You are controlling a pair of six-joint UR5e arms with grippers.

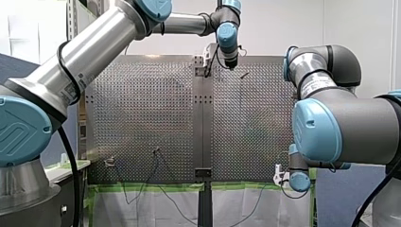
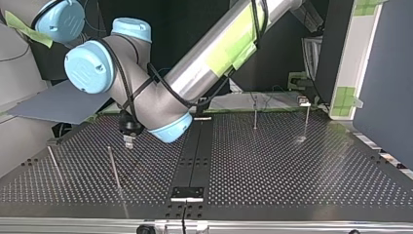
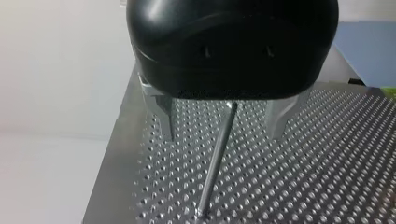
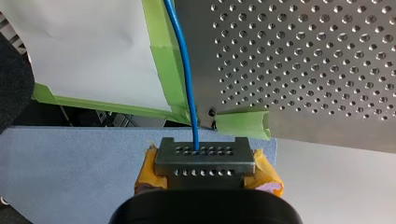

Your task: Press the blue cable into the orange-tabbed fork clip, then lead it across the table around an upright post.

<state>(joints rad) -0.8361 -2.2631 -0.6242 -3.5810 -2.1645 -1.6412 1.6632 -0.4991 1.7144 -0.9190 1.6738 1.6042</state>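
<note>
Right pincer (image 4: 205, 156) is clamping the blue cable (image 4: 185, 70) between its yellow pads (image 4: 265, 173), closed right down on it. The cable is running straight ahead from the pincer and crossing the green tape (image 4: 161, 51) at the edge of the counter (image 4: 327, 56). In the front view this pincer is hanging just off the counter's lower right corner. It is probably gripping the cable there so the free length can be fed in over the perforated plate.

Left pincer (image 3: 222, 135) is hovering at the front view's top middle, metal fingers (image 3: 166, 119) spread wide and gripping nothing. An upright post (image 3: 212, 177) is showing between those fingers, untouched. My guess is that it is placed there to guide the cable round the post.

Cable and left pincer are sitting well apart, at opposite ends of the counter. I am not making out the orange-tabbed fork clip in any view, so I cannot say how near the cable is lying to it. The pressing-in step is looking not yet done.
</note>
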